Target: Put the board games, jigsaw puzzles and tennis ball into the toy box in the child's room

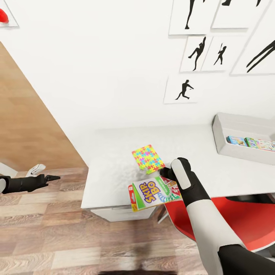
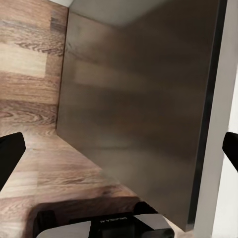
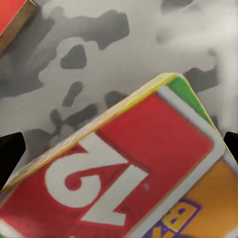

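R gripper: jaws spread wide, tips at frame edges in wrist view, nothing between them yet; poised over far corner of SKIP BO box. Box lies flat at table front edge, near corner overhanging slightly. Jigsaw puzzle just behind it, further in from that edge. Toy box toward the right end of the table, some boxes already in.

Handling est.: light stiff cardboard, glossy, prob. slippery. Grip across a short edge or the overhang; a flat top pinch is unlikely to hold.

L gripper: jaws apart, empty, off the table's left end above floor.
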You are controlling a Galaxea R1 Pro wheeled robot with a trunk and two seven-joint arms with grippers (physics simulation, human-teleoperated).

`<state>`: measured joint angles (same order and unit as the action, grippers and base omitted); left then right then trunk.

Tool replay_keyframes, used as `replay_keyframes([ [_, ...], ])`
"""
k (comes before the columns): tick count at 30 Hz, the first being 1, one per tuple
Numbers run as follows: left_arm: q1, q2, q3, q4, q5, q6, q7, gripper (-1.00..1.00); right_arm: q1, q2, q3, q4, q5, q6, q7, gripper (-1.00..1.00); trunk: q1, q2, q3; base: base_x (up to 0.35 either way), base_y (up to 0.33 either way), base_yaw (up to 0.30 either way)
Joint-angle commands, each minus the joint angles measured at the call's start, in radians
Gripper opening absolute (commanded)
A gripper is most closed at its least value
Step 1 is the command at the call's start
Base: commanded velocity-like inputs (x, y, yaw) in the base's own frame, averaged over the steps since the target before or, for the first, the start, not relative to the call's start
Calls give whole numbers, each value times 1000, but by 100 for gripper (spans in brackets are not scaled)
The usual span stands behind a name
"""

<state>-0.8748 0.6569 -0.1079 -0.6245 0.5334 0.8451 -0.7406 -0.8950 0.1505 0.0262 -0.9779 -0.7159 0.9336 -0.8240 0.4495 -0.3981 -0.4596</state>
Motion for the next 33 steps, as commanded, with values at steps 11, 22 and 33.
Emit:
replay_keyframes([
  [11,-1,1,-4,0,5,5,0,100,-1,0,1,-1,-10,2,-10,100,1,-2,-2,-43,43,0],
  [22,-1,1,-4,0,5,5,0,100,-1,0,1,-1,-10,2,-10,100,1,-2,-2,-1,64,0],
  [33,-1,1,-4,0,5,5,0,100,-1,0,3,-1,-8,2,-10,100,1,-2,-2,0,80,0],
])
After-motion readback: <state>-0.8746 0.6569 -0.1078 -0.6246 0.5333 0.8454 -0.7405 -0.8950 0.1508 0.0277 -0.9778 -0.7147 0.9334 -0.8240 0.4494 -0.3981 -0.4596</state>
